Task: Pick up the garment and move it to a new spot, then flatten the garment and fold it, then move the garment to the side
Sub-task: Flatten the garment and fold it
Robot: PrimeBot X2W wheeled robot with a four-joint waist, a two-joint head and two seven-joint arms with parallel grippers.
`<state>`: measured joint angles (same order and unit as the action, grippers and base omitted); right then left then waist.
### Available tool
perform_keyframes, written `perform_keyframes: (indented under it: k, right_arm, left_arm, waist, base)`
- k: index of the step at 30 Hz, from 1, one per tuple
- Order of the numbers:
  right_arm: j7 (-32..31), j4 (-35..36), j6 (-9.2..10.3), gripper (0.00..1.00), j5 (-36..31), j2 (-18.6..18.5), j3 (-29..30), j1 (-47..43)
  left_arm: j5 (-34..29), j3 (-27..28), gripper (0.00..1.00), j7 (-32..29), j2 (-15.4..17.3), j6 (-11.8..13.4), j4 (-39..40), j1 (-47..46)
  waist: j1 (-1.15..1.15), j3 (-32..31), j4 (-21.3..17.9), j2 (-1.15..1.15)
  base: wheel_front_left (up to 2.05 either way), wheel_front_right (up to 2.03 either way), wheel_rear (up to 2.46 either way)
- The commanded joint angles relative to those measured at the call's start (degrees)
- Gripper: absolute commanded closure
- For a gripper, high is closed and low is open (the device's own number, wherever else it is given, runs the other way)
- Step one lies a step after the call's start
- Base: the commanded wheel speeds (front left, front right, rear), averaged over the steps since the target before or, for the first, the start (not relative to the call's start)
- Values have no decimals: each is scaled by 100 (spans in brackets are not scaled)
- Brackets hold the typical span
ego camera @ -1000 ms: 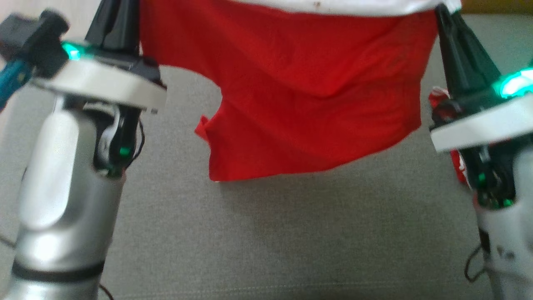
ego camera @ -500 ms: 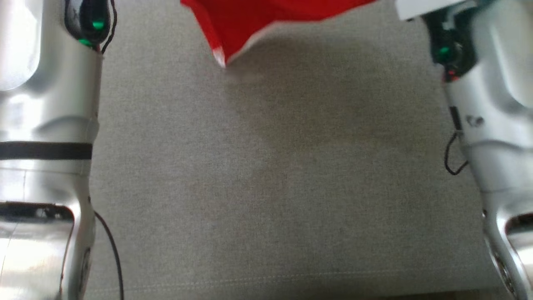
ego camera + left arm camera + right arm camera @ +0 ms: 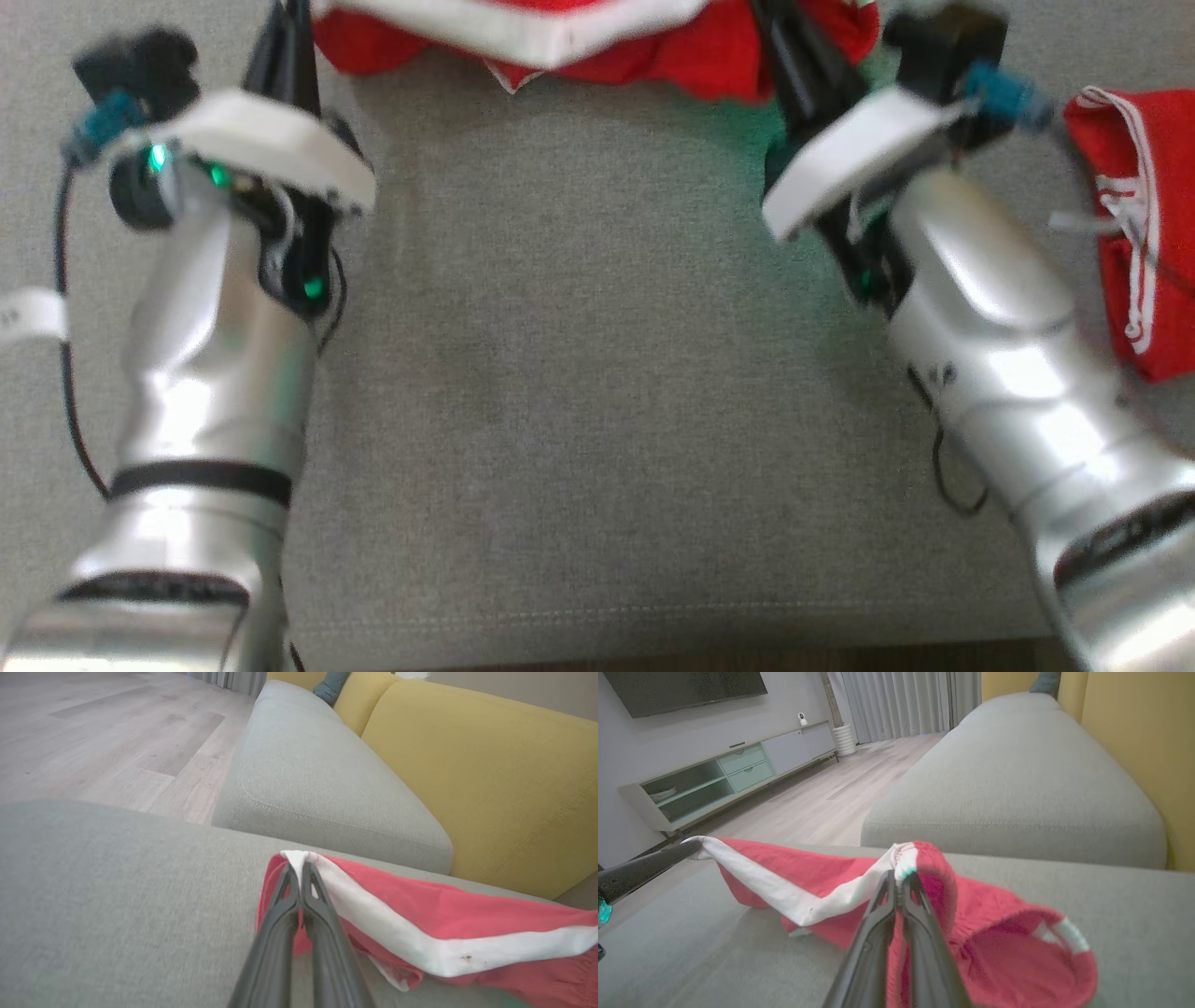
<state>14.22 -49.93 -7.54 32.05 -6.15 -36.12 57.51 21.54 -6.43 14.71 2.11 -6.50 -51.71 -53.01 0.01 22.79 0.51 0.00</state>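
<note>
Left jaws, right jaws: each pinched shut on an end of the white side band, but the garment point(image 3: 808, 870) sags bunched, still to be flattened on the sofa point(image 3: 597, 373).

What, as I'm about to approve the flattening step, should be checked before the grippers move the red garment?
1. Left gripper shut on a corner of the white band: ok.
2. Right gripper shut on the gathered end of the band: ok.
3. Garment flat: not ok. The band sags between the grippers and the red cloth lies bunched below.
4. Bare grey cushion on the robot's side of the garment for spreading: ok.
5. Second red piece apart from the right forearm: cannot tell. Its white cord lies close to the arm and the head view is blurred.
</note>
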Motion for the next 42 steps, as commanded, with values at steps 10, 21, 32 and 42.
perform_keyframes:
  k: [10, 21, 32, 42]
  right_arm:
    - [77, 1509, 5, 100, 208, -226, 249, -2044]
    - [-40, 2653, 5, 100, 312, -820, 386, -4084]
    - [-1127, 4111, 5, 100, 197, -966, 986, -5936]
    - [-2035, 5115, 5, 100, -15, -810, 1520, -7058]
  left_arm:
    - [-115, 361, 100, 29, 81, -86, 1455, 1767]
    - [-106, 237, 100, 29, 94, -67, 2678, 4012]
    - [-131, 125, 100, -928, 226, 388, 4483, 6074]
    - [19, 191, 100, -1784, 318, 744, 5815, 7050]
  waist:
    - [-1, -282, 116, 0]
    - [-1, -1036, 255, 0]
    - [-1, -1729, 260, 0]
    - [-1, -1876, 241, 0]
  base:
    - [0, 0, 0]
    - [0, 0, 0]
    - [0, 0, 0]
    - [0, 0, 0]
